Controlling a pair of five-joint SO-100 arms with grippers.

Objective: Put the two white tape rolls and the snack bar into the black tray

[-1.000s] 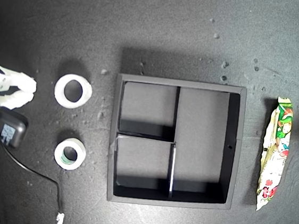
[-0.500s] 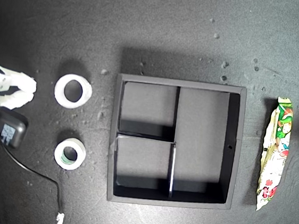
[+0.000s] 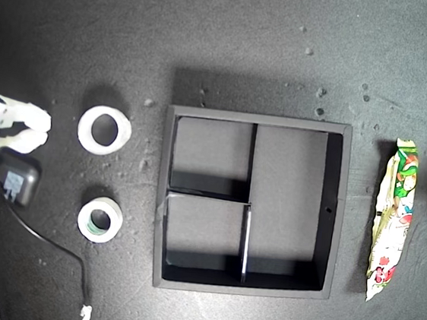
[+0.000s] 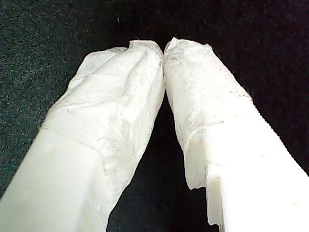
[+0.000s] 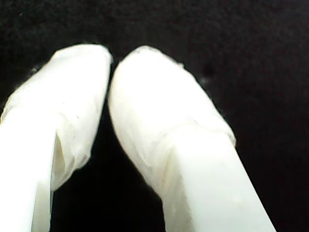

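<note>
- Tape rolls: the all-white roll (image 3: 104, 130) and the green-cored roll (image 3: 100, 219) lie flat on the dark table (image 3: 233, 47), outside the black tray (image 3: 251, 204), between it and an arm (image 3: 11, 125) at the exterior view's left edge.
- Snack bar (image 3: 392, 219) lies lengthwise beyond the tray's far wall, at the exterior view's right, well apart from that arm.
- Tray: all three compartments hold nothing.
- My first gripper (image 4: 164, 47): padded fingers (image 4: 120, 96) meet at the tips, pinched together on nothing; only dark surface lies beyond them, no task item near.
- My second gripper (image 5: 112, 58): fingertips (image 5: 145, 92) pressed together, nothing between them, only dark surface behind.
- Wrist views do not settle which arm is the one seen in the exterior view.
</note>
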